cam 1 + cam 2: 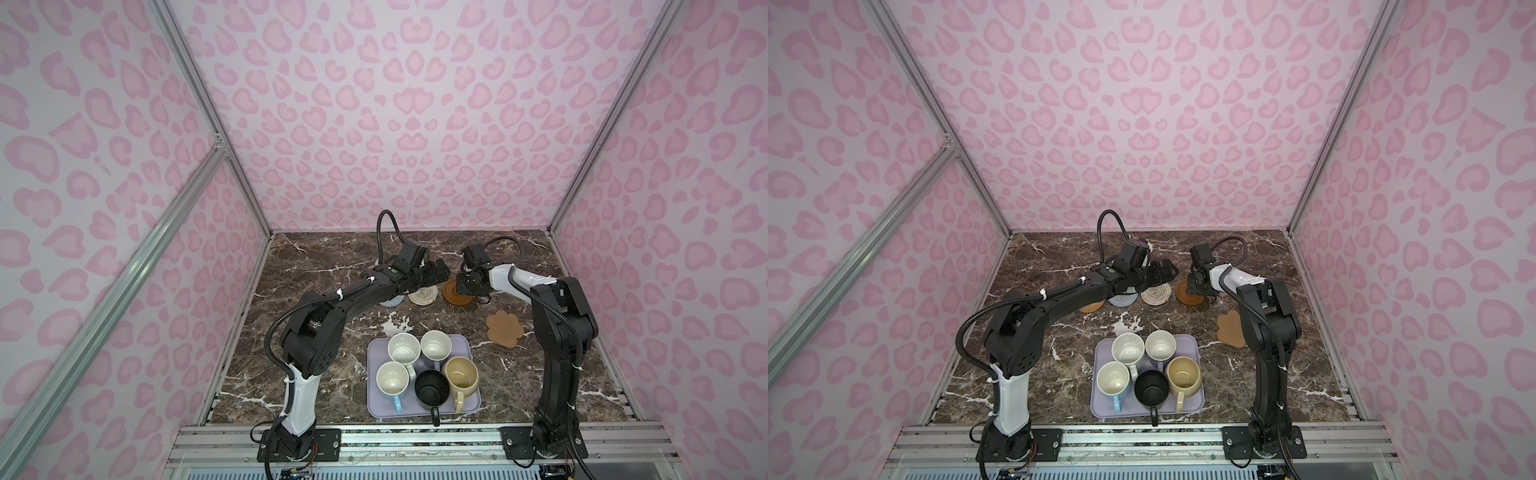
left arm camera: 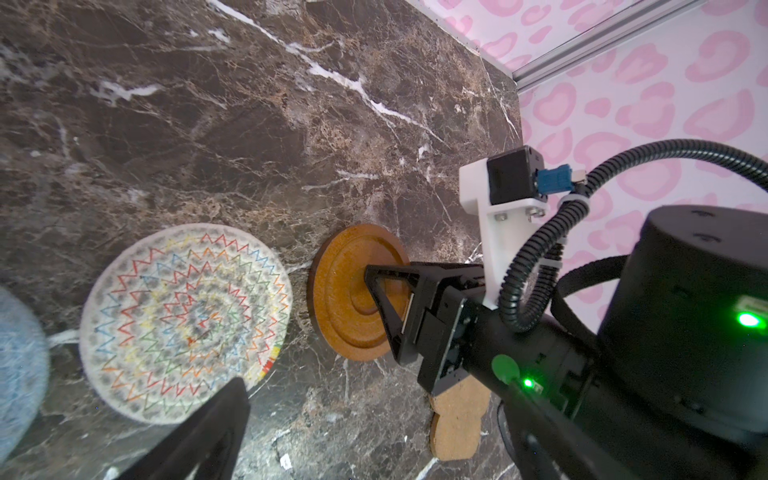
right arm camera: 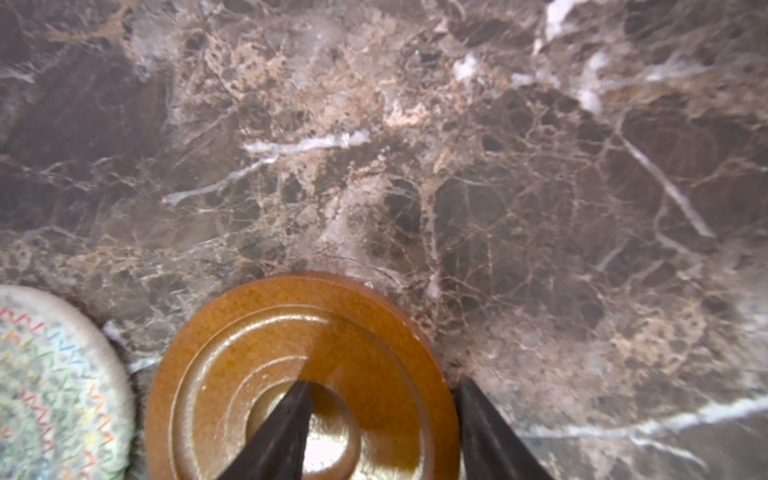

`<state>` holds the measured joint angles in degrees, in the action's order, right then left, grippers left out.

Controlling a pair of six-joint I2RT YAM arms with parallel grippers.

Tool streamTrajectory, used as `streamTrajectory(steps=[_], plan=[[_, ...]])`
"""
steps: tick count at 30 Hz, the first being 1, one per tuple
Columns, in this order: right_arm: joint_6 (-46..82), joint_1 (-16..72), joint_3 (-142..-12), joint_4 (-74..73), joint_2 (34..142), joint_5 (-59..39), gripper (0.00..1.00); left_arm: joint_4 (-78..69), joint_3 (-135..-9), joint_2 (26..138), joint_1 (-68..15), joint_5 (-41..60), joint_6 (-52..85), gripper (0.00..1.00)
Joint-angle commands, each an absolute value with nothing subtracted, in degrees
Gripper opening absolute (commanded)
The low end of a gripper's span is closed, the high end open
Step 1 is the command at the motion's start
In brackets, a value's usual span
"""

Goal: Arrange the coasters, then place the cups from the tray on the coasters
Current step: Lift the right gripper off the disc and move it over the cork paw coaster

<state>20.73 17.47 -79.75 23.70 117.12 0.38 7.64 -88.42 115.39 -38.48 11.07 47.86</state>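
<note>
Several coasters lie in a row at the back: orange-tan woven [image 1: 1091, 308], grey-blue knit [image 1: 390, 302], cream woven [image 1: 422, 296] and the brown wooden dish [image 1: 455, 296]. The tan paw coaster [image 1: 505, 328] lies nearer, to the right. My right gripper [image 3: 385, 382] hangs over the wooden dish [image 3: 249, 361], which lies flat; its jaws stand apart, one finger on the dish's centre, the other just outside its rim. My left gripper [image 1: 440, 272] hovers wide open and empty above the cream coaster [image 2: 183, 320]. Several cups stand on the lavender tray [image 1: 376, 409]: white [image 1: 404, 348], lavender [image 1: 435, 345], light blue [image 1: 392, 377], black [image 1: 432, 390], beige [image 1: 460, 372].
The dark marble tabletop [image 1: 332, 257] is walled on three sides by pink-patterned panels [image 1: 415, 124]. The left arm [image 1: 332, 307] stretches over the left coasters. The black cup's handle juts past the tray's front edge.
</note>
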Motion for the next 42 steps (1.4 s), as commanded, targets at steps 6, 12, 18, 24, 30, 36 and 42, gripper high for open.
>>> streamTrajectory(steps=[6,12,18,24,30,36,42], plan=[[19.96,18.41,-83.04,27.5,114.0,1.79,0.64,7.2,-86.56,110.54,-38.31,7.61,46.92,0.98],[19.22,18.85,-78.85,26.55,104.77,2.17,0.76,3.07,-80.86,104.54,-38.4,8.19,47.68,0.98],[18.87,20.02,-72.5,27.5,92.61,4.86,0.91,1.87,-77.44,100.33,-40.98,9.44,47.91,0.98],[20.48,20.0,-62.57,26.58,80.47,5.22,0.96,2.76,-74.07,97.63,-44.75,10.06,47.77,0.98],[22.1,19.17,-56.11,31.29,72.93,8.72,0.98,2.17,-73.76,97.3,-49.9,9.69,47.19,0.98],[23.88,13.77,-45.3,29.68,66.46,3.67,0.98,3.44,-76.65,100.63,-52.24,11.12,45.57,0.98],[27.13,9.5,-36.82,26.43,61.85,1.94,0.99,9.43,-82.97,102.9,-54.99,9.33,43.03,0.98]])
